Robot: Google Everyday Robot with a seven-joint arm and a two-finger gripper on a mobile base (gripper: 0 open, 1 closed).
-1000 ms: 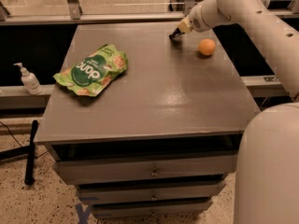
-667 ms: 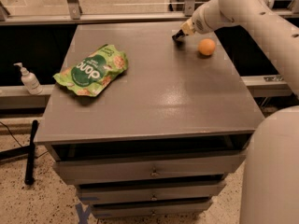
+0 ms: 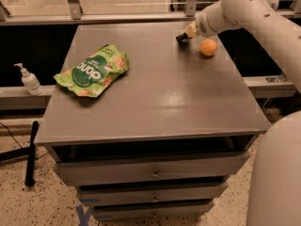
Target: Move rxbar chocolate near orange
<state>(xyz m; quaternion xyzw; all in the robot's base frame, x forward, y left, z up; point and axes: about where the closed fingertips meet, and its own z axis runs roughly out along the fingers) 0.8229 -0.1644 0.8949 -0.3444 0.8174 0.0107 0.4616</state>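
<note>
The orange (image 3: pixel 208 47) sits on the grey table (image 3: pixel 155 88) near its far right corner. My gripper (image 3: pixel 184 36) is at the end of the white arm, just left of the orange and low over the tabletop. It is opening around the rxbar chocolate (image 3: pixel 180 39), which shows only as a small dark piece at the gripper's tip, about a hand's width from the orange. I cannot tell whether the bar touches the table.
A large green chip bag (image 3: pixel 93 70) lies on the left half of the table. A white pump bottle (image 3: pixel 30 80) stands on a ledge beyond the table's left edge. Drawers run below the front edge. The robot's white body (image 3: pixel 277 173) fills the lower right.
The gripper with the dark bar has dropped slightly toward the tabletop and shifted a little right, toward the orange. The orange and the green bag have not moved.
</note>
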